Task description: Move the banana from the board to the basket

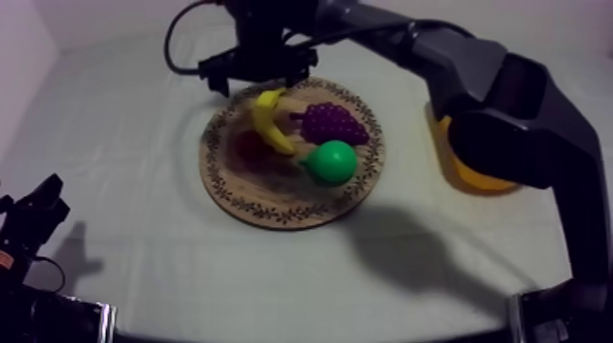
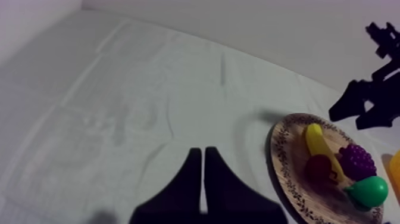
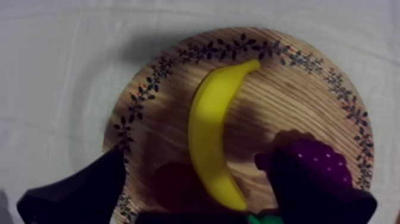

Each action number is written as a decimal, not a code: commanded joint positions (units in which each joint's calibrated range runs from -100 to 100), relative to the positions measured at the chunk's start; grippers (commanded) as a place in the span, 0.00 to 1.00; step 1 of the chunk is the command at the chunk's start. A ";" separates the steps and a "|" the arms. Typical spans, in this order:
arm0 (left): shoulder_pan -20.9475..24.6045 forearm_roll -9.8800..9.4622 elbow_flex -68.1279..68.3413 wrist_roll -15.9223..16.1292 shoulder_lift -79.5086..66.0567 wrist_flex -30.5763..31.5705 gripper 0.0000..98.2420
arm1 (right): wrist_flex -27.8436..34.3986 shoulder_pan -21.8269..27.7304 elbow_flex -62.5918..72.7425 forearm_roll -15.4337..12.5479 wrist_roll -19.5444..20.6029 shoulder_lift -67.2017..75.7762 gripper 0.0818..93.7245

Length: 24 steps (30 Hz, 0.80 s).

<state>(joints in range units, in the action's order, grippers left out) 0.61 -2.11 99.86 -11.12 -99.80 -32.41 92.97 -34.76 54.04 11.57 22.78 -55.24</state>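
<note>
Top view: banana (image 1: 271, 120) lies on the round wooden board (image 1: 274, 215), on its far half, one tip toward the patterned rim; bunch of grapes (image 1: 334, 123) just beside it on the basket side; small red fruit (image 1: 248, 146) on the banana's other side; pear (image 1: 331, 162) nearer the camera, close to the banana's lower tip.

Right gripper (image 1: 258, 87) hangs over the far rim of the board, above the banana's upper end; in the right wrist view its two black fingers (image 3: 77, 190) stand wide apart with the banana (image 3: 211, 131) running between them, nothing clamped; whether either finger touches the fruit cannot be told.

Left gripper (image 1: 36, 214) sits low at its own side of the desk (image 1: 137, 137), well apart from the board; left wrist view shows its fingers (image 2: 193, 179) pressed together as a narrow wedge, holding nothing.

Yellow basket (image 1: 479, 180) stands at the right side of the desk, partly hidden behind the right arm; banana not in it.
</note>
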 commanded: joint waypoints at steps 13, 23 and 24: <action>0.00 -0.02 0.03 0.01 -0.03 0.00 0.00 | -0.01 1.34 5.78 -0.39 -0.63 -8.93 0.89; 0.00 -0.02 0.03 0.01 -0.03 0.00 0.00 | 0.10 2.28 9.07 -0.66 -1.34 -11.82 0.88; 0.00 -0.02 0.03 0.01 -0.03 0.00 0.00 | 0.03 2.29 9.17 -0.69 -1.36 -11.98 0.88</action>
<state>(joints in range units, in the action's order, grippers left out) 0.61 -2.11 99.86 -11.12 -99.80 -32.41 92.99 -32.50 63.17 10.87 21.47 -67.15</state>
